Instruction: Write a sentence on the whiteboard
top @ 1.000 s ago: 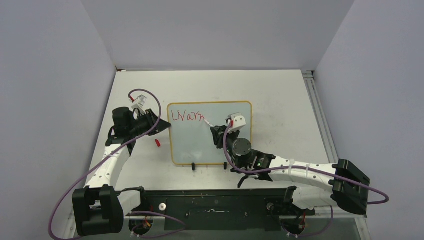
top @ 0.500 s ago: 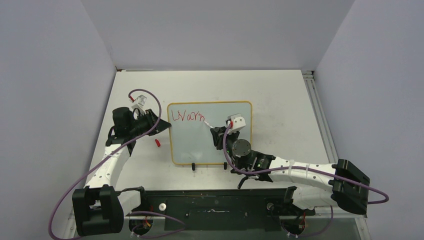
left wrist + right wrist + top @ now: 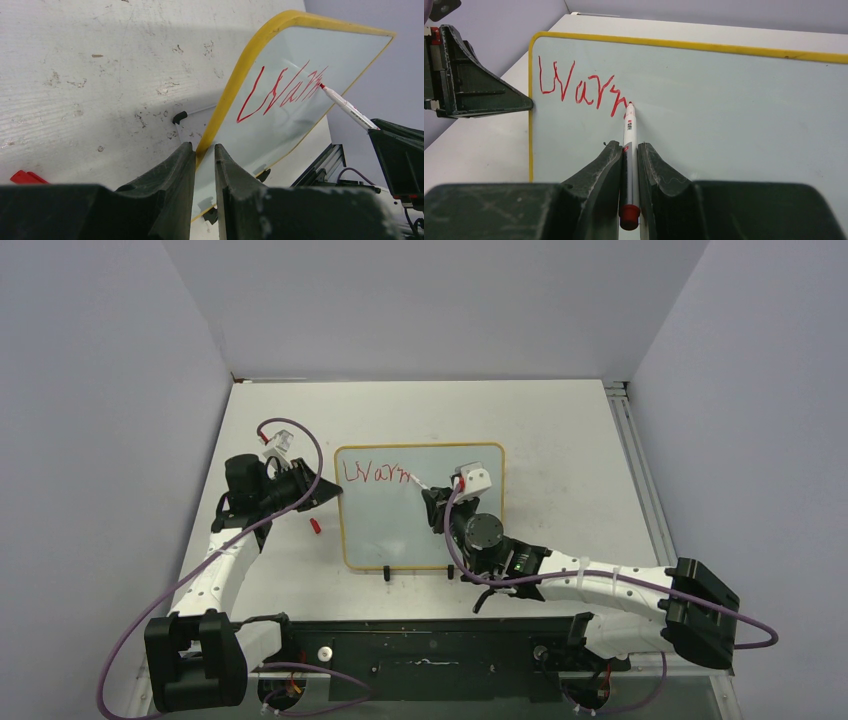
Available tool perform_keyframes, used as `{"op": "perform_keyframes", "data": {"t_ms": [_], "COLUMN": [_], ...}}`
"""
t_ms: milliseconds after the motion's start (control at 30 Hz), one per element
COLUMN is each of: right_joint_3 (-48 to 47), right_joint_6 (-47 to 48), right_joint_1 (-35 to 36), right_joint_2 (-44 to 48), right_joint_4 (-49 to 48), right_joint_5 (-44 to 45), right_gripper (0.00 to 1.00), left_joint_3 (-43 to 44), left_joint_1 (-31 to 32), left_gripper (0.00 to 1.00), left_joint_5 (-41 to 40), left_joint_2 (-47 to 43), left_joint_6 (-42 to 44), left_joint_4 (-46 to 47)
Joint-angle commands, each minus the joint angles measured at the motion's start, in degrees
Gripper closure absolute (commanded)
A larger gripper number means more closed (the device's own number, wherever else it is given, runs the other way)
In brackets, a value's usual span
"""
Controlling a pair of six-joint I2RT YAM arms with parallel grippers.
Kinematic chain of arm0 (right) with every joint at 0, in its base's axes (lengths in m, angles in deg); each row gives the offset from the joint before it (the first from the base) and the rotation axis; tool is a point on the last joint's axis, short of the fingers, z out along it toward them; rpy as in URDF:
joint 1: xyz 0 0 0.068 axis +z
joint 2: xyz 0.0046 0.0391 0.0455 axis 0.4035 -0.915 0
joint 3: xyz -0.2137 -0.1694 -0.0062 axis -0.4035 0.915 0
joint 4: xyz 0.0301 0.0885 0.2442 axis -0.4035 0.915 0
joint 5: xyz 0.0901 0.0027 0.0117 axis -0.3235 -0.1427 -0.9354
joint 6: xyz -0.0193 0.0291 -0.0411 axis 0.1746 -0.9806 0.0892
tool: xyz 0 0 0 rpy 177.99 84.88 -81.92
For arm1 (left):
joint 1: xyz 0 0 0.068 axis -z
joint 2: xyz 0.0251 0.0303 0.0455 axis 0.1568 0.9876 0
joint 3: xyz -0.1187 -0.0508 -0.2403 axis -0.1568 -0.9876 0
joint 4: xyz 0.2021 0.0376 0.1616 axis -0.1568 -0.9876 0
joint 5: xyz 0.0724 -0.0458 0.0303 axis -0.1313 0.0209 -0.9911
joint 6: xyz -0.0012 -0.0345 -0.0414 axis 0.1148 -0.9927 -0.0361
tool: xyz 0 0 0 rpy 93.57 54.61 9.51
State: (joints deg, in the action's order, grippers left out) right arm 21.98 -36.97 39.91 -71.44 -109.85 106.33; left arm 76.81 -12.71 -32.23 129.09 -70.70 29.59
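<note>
Reaching over the shiny whiteboard (image 3: 724, 115), the right gripper (image 3: 629, 150) clamps its jaws on a thin white marker (image 3: 629, 130) touching the red letters (image 3: 579, 90), while the left gripper's (image 3: 205, 155) jaws pinch the yellow frame (image 3: 235, 85).

The left arm (image 3: 222, 565) is extended forward from its base and the left gripper (image 3: 204, 150) is turned rightward, its fingers (image 3: 172, 175) clamped on the yellow edge of the whiteboard (image 3: 300, 55). The right arm (image 3: 600, 585) is bent leftward, and the right gripper (image 3: 629, 148) is closed around a marker (image 3: 630, 127) held lengthwise between its fingers.
</note>
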Motion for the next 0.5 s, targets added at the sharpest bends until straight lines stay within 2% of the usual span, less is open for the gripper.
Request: {"op": "perform_keyframes", "data": {"t_ms": [0,467], "right_joint_3": [-2.5,0.5], "right_joint_6": [1.6,-0.2], "right_joint_1": [-0.9,-1.2], "right_joint_2": [-0.3,2.4], "right_joint_4": [-2.3,-0.3], "right_joint_5": [2.8,4.6], "right_gripper": [0.95,0.95], "left_joint_3": [2.6,2.5], "left_joint_1": [0.3,0.3], "left_gripper": [0.81,0.81], "left_joint_5": [1.4,1.5], "left_joint_2": [-0.7,-0.5], "left_joint_6": [0.6,0.6], "left_joint_4": [0.6,0.8]}}
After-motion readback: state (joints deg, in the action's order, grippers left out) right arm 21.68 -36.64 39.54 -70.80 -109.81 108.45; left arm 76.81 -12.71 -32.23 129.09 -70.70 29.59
